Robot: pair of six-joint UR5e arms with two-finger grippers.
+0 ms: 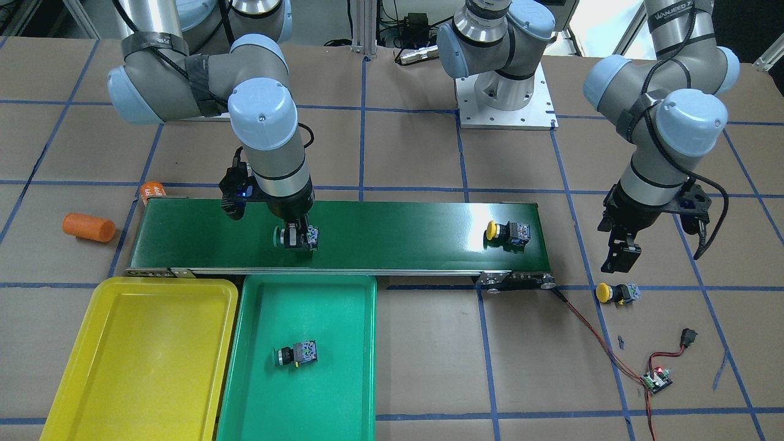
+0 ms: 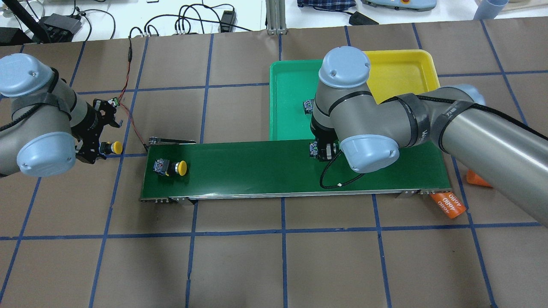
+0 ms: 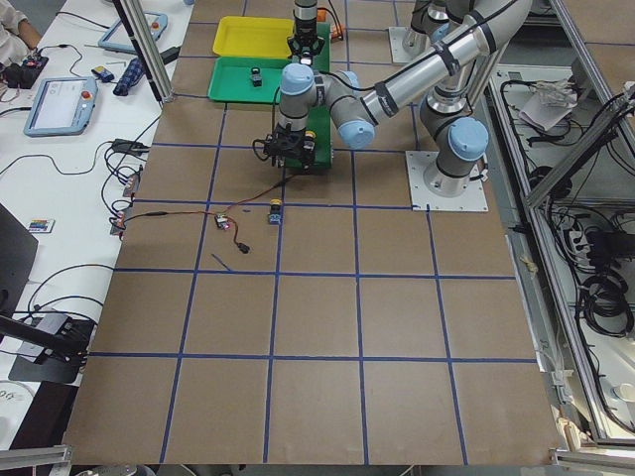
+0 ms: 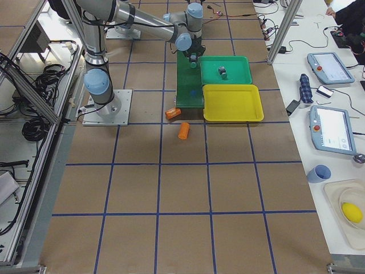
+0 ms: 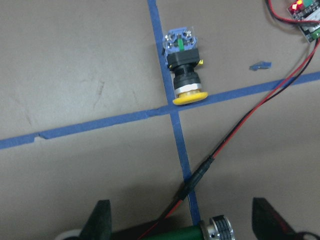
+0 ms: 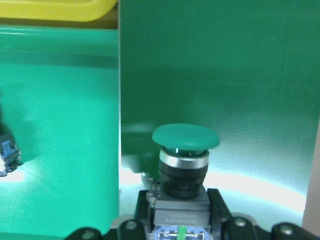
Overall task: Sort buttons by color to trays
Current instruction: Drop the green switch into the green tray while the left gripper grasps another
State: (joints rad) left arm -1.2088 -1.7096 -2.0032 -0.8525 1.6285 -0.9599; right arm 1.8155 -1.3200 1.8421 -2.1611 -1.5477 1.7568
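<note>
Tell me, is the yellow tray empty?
Empty: the yellow tray shows only bare plastic, while one button lies in the green tray.

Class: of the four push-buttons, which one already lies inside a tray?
The button in the green tray. The rest are outside: a green button in the right gripper, yellow ones on the belt and table.

brown table (image 1: pixel 429 343) gridded in blue tape; mid-frame, dark-green conveyor belt (image 1: pixel 380 236); lower left, yellow tray (image 1: pixel 141 355) beside green tray (image 1: pixel 343 373); far left, two orange cylinders (image 1: pixel 89 227); lower right, yellow-capped button (image 1: pixel 615 293), wired circuit board (image 1: pixel 656 380)
</note>
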